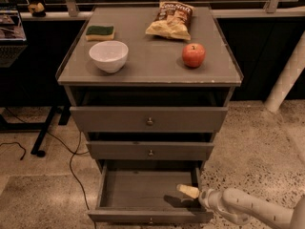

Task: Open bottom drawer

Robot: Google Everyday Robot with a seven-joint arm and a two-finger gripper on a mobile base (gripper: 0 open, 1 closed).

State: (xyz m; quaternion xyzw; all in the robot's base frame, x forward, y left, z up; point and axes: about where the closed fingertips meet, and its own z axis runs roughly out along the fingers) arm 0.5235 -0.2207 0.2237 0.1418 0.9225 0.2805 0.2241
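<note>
The bottom drawer of the grey cabinet stands pulled out, its inside bare, its small round knob at the front panel's centre by the frame's lower edge. My gripper reaches in from the lower right on a white arm. Its pale tip lies over the drawer's right inner corner, just above the floor of the drawer. The mid-sized drawer and the tallest top drawer above are each pulled out a little.
On the cabinet top are a white bowl, a green sponge, a chip bag and a red apple. A black cable runs over the floor at left. A white post stands at right.
</note>
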